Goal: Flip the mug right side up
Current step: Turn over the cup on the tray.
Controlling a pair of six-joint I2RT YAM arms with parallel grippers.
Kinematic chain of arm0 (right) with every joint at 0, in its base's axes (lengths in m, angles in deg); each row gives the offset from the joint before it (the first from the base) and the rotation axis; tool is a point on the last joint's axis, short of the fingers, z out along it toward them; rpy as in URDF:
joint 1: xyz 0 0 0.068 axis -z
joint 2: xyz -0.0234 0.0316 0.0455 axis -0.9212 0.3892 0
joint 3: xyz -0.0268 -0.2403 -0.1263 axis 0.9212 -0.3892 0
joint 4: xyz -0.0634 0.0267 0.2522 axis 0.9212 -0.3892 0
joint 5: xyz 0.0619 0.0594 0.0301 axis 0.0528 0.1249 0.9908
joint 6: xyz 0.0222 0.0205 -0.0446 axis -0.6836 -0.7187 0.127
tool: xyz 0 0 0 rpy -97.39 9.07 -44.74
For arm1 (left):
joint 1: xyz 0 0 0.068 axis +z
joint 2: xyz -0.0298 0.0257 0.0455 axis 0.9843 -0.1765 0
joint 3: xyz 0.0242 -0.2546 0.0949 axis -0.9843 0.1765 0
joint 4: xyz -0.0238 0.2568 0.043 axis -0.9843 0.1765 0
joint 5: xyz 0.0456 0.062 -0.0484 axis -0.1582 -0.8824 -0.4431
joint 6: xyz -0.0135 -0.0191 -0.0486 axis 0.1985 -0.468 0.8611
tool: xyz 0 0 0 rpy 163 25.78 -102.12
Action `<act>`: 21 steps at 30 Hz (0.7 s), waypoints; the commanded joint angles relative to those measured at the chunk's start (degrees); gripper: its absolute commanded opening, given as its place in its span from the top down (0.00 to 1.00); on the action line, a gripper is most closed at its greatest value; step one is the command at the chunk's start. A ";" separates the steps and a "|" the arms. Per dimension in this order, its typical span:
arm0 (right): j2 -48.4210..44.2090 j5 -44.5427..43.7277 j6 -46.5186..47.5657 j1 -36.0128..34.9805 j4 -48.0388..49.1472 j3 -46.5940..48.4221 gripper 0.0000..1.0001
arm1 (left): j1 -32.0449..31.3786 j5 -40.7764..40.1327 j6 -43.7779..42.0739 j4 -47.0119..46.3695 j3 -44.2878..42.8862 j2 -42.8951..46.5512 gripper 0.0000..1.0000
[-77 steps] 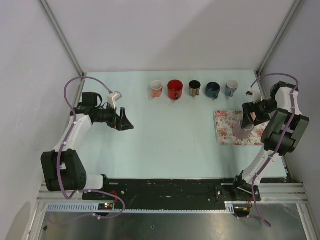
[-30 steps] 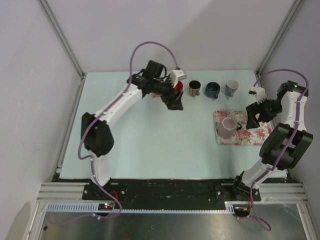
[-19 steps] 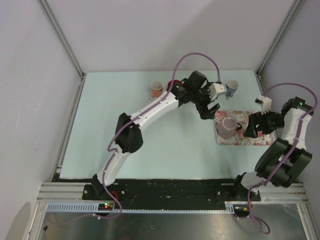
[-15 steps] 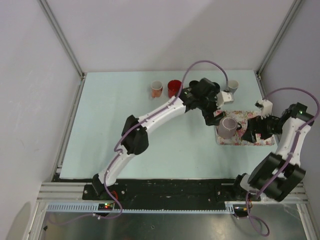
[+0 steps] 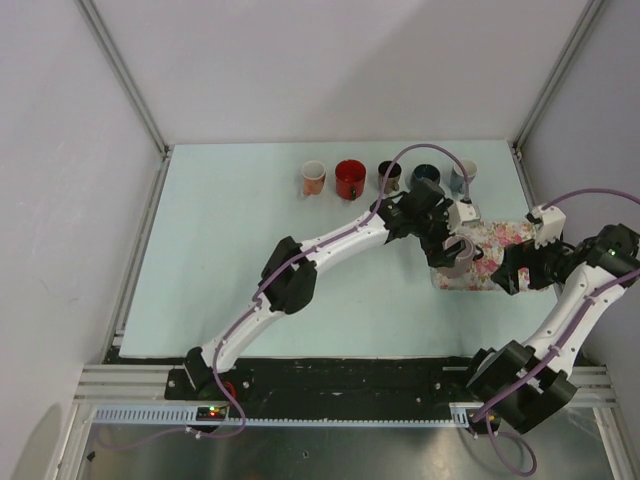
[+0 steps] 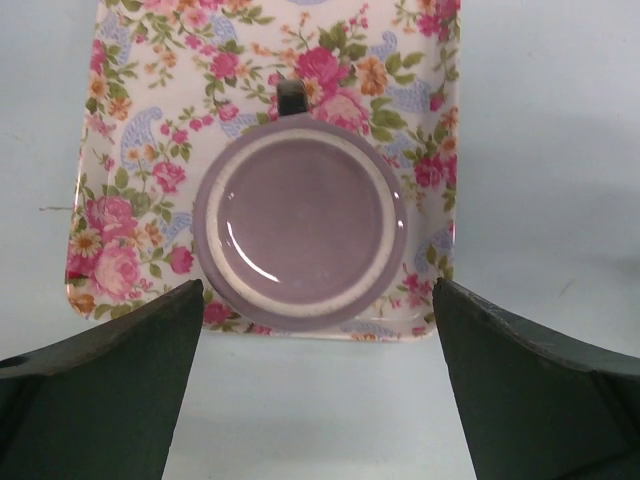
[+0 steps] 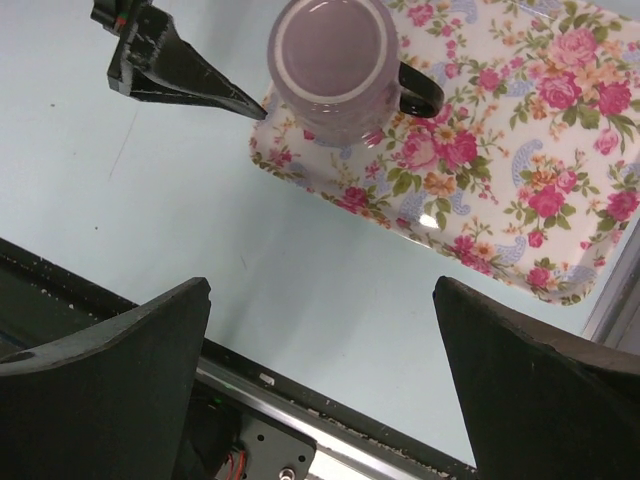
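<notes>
Both left gripper (image 6: 318, 300) and right gripper (image 7: 322, 290) gape empty; the left, earlier at nine o'clock, now hangs over the glossy lilac mug (image 6: 300, 220), inverted on a floral tray (image 6: 110, 230).

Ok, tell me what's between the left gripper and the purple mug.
Nothing. In the left wrist view the open left gripper hangs over the purple mug with bare air between.

Lilac mug (image 6: 300, 228) upside-down on floral tray (image 6: 135, 120)
</notes>
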 commanded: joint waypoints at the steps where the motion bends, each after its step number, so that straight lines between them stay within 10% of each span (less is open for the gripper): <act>1: 3.28 0.26 -1.92 1.74 3.85 -0.20 0.01 | -0.11 2.32 4.58 -6.46 -4.19 -1.01 0.00; 21: 2.96 3.85 2.33 4.55 -0.77 -0.15 0.01 | -0.53 5.40 13.68 -8.96 -2.38 -5.17 0.00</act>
